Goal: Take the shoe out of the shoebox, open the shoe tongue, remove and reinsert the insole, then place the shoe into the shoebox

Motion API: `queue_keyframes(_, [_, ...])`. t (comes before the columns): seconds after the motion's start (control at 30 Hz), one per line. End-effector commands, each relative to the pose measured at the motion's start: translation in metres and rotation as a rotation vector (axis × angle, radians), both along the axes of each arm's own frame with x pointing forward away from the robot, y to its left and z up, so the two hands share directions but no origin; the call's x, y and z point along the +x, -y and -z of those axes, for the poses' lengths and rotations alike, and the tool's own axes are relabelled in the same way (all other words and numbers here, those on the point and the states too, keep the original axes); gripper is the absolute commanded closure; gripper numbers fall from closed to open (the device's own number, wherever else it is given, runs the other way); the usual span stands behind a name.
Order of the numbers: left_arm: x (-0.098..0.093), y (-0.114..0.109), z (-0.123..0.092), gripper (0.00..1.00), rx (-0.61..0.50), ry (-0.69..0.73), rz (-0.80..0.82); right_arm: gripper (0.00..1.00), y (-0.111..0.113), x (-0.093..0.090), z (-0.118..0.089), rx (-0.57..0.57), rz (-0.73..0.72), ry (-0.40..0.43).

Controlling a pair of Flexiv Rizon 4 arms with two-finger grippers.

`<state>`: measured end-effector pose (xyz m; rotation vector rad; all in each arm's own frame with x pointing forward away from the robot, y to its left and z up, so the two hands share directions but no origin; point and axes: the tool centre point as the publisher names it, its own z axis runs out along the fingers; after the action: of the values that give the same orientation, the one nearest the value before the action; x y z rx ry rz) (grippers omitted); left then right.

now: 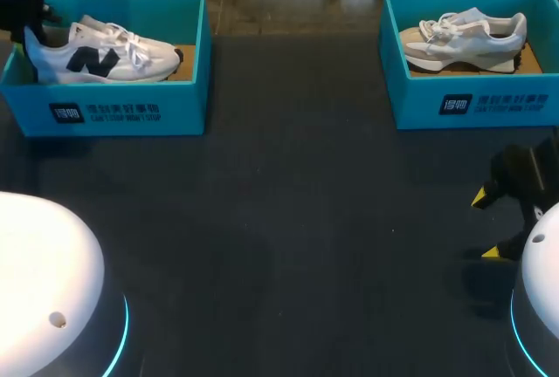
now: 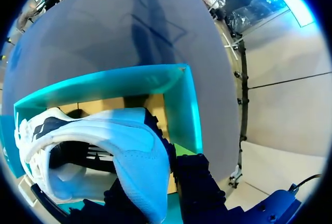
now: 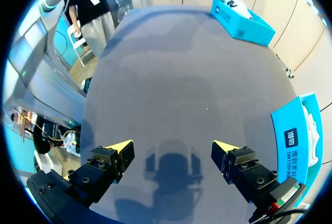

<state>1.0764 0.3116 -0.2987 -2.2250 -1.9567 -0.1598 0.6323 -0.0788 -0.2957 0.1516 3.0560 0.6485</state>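
Far left: left claw (image 2: 158,195), black fingers pressed on either side of the heel, yellow tips hidden; judged clamped on the white sneaker (image 1: 105,54), laced, with a dark letter logo on the side. Lying inside the left shoebox (image 1: 131,113), open-topped teal cardboard at the far left of the desk; being put back in. On the box floor or just off it: cannot tell. Long axis along the length of the box, left to right across the head view. Heel at the left end by the claw, toe to the right, towards the middle of the desk. Upright on its sole, laces up, collar opening facing the left wrist camera.

Step in hand, as judged: the last one, placing the shoe into the shoebox, with the grip still held and the release to come. Next move calls for opening the claw to leave the shoe in the left shoebox. Held by the heel alone, likely to droop at the toe; worth minding the right-hand wall.

Further right: right shoebox (image 1: 489,108), same teal card, with a pale grey sneaker (image 1: 463,37) inside, toe left, heel right. Nearest and rightmost: right claw (image 1: 489,224), fingers wide apart, holding nothing, above bare desk in front of that box.
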Motion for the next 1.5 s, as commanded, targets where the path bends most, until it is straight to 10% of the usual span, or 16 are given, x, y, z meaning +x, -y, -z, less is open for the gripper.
queue_keyframes(0.03, [-0.009, 0.001, 0.008, 1.0, 0.007, 0.007, 0.0, 0.0, 0.0, -0.001, 0.0, -0.002, 0.001, 0.002])
queue_keyframes(1.5, [-0.009, 0.011, 0.067, 1.0, 0.031, -0.008, -0.065, 0.0, 0.0, -0.001, 0.0, -0.002, 0.001, 0.002])
